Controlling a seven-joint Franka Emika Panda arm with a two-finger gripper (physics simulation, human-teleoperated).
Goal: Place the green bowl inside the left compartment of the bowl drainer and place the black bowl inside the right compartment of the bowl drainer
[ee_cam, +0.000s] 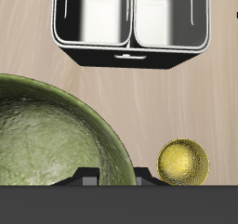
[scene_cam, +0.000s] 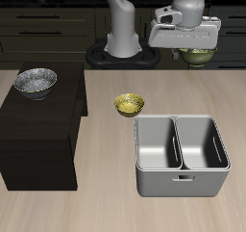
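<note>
Nearest the front edge of the tabletop [scene_cam: 106, 212] sits the bowl drainer [scene_cam: 182, 156], both wells bare. Just behind it, apart, rests a small yellow bowl [scene_cam: 129, 104]. The black bowl [scene_cam: 35, 82] stands on a dark cabinet [scene_cam: 38, 130] at the side. Farthest back, the pincer [scene_cam: 195, 51] hangs above the tabletop, pinching the green bowl [scene_cam: 198, 55] by its rim.
</note>
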